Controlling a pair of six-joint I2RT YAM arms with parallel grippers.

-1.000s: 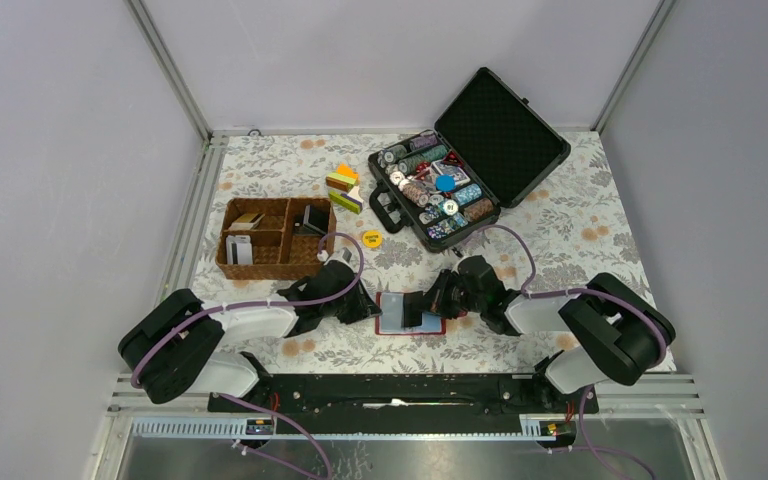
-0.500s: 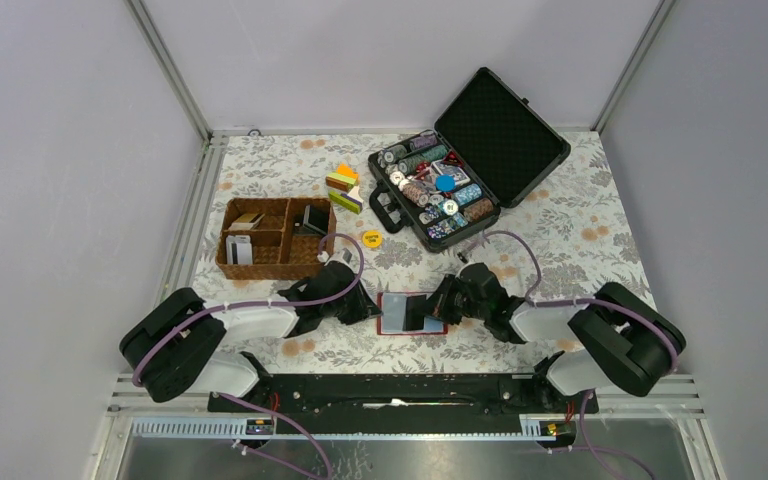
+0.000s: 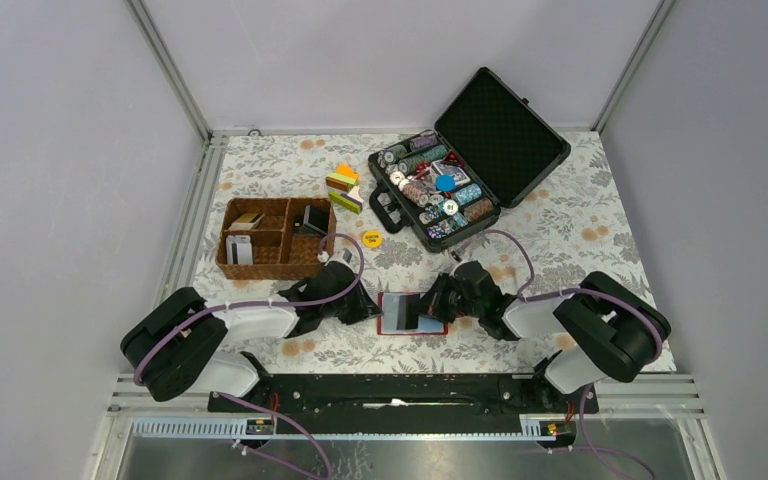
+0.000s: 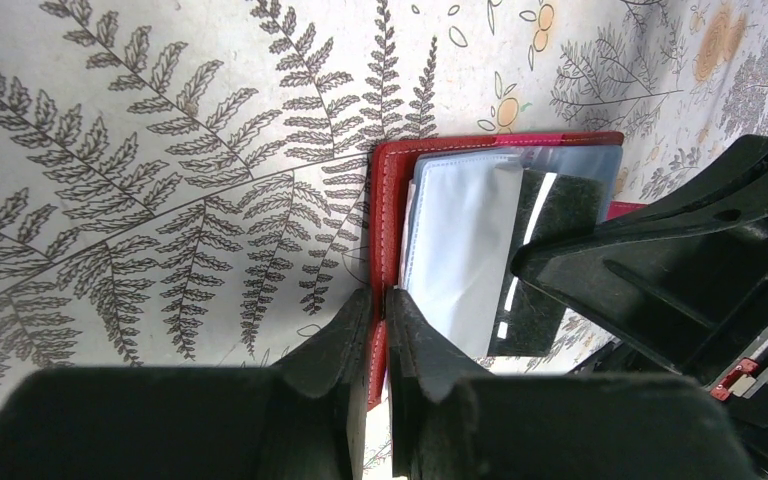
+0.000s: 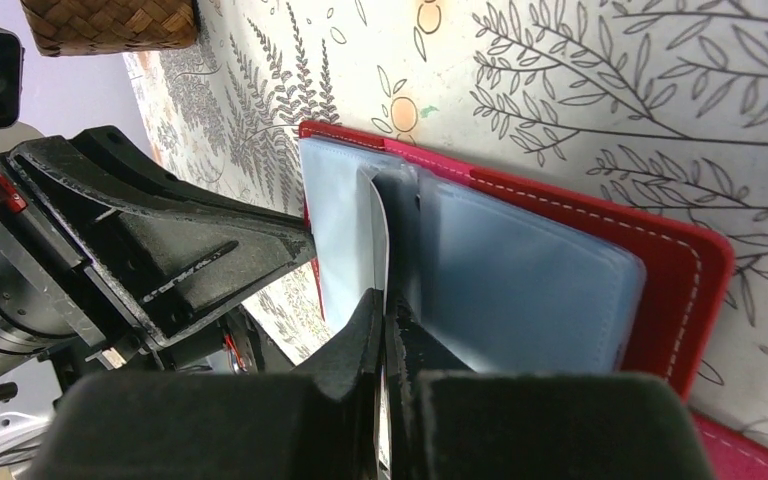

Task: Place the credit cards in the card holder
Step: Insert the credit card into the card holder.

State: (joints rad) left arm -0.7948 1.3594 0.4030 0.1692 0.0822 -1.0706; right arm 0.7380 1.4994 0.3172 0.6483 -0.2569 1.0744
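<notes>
The card holder [image 3: 400, 313], a red wallet with light-blue clear pockets, lies open on the floral cloth between the two arms. My left gripper [image 4: 379, 302] is shut on its red left edge [image 4: 388, 200]. My right gripper [image 5: 383, 305] is shut on a thin credit card [image 5: 381, 235], seen edge-on and standing between the clear pocket leaves of the card holder [image 5: 680, 270]. In the left wrist view that card [image 4: 548, 250] shows as a dark face with a white stripe over the pockets. More credit cards [image 3: 239, 248] stand in the basket.
A brown wicker basket [image 3: 276, 262] sits at the left behind my left arm. An open black case [image 3: 500, 125] of poker chips stands at the back right. Coloured blocks [image 3: 344, 187] and a yellow chip [image 3: 371, 238] lie between them.
My left gripper's jaws have closed a little more on the wallet's edge. My right gripper with its card has shifted slightly left over the wallet.
</notes>
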